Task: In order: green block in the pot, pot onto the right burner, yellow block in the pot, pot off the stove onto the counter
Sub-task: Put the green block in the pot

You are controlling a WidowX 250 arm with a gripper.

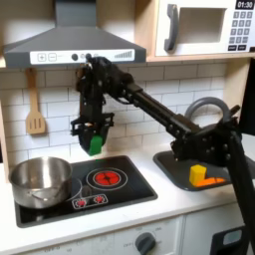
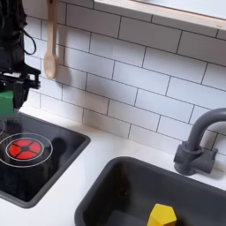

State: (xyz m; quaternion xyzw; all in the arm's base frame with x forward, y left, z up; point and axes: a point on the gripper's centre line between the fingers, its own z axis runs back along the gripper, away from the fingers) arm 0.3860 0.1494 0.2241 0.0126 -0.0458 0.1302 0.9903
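- The claw (image 1: 94,132) hangs in the air above the stove (image 1: 85,187), its fingers pinching the green block (image 1: 95,143); the block pokes out below the fingertips, well clear of the black glass.
- In the first exterior view the claw sits over the gap between the pot (image 1: 40,179) and the red ring burner (image 1: 105,178), nearer the back wall tiles than the stove's front edge.
- The pot rests on the stove's left side in the first exterior view, upright, shiny, nothing visible inside it.
- In the second exterior view the claw (image 2: 11,84) is at the picture's left edge, with the green block (image 2: 5,100) partly cut off; 1 red burner ring (image 2: 23,148) lies below it.
- The yellow block (image 2: 161,215) lies in the sink (image 2: 115,190), near the bottom edge of the second exterior view, in front of the dark arched faucet (image 2: 199,141).
- In the first exterior view the yellow block (image 1: 197,174) touches an orange piece (image 1: 211,181) inside the sink (image 1: 179,169).
- The pale table (image 1: 159,209) surrounds stove and sink.
- A wooden spatula (image 1: 35,115) hangs on the tile wall, left of the arm in the first exterior view.
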